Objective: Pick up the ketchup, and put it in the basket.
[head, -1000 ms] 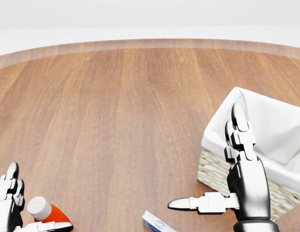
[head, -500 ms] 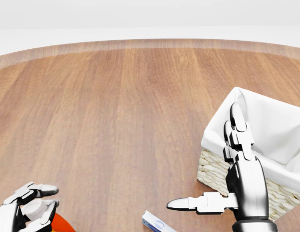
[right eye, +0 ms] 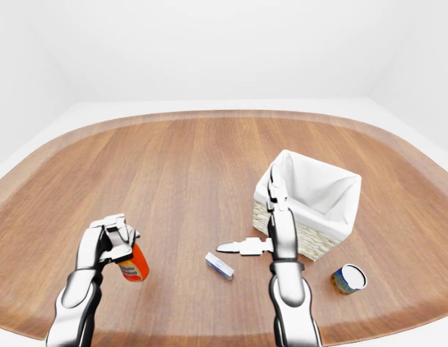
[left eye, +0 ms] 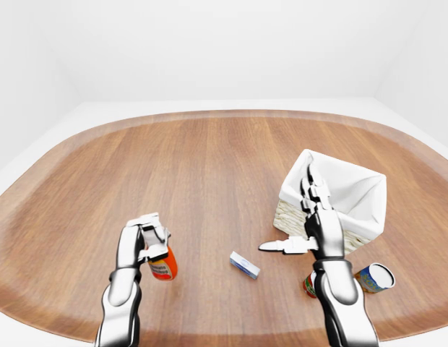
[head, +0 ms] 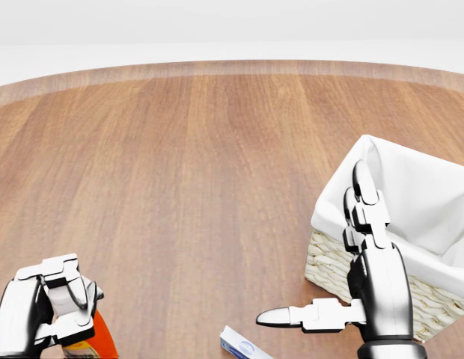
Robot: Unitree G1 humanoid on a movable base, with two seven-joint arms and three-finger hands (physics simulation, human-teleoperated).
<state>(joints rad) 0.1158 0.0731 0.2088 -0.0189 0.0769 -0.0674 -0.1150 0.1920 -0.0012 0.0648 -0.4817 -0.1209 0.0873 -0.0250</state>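
The ketchup (left eye: 162,265) is a red bottle with a white label, tilted, near the left of the wooden table (left eye: 209,166). My left hand (left eye: 153,235) is shut round its top, and the cap is hidden inside the fist. In the head view the same bottle (head: 99,339) shows only at the bottom left, under that hand (head: 61,301). The wicker basket (left eye: 368,184) with a white cloth liner stands at the right. My right hand (left eye: 296,217) is open and flat just left of the basket's near wall. Its thumb points left, and it holds nothing.
A small blue-and-white box (left eye: 245,264) lies between my hands. A blue can (left eye: 374,277) stands upright below the basket. A red can (left eye: 309,283) is partly hidden behind my right forearm. The table's rounded edge runs along the bottom of the left-eye view.
My left hand, open beside the ketchup a second ago, has closed over its cap and drawn the bottle up slightly. The right hand has hardly moved.
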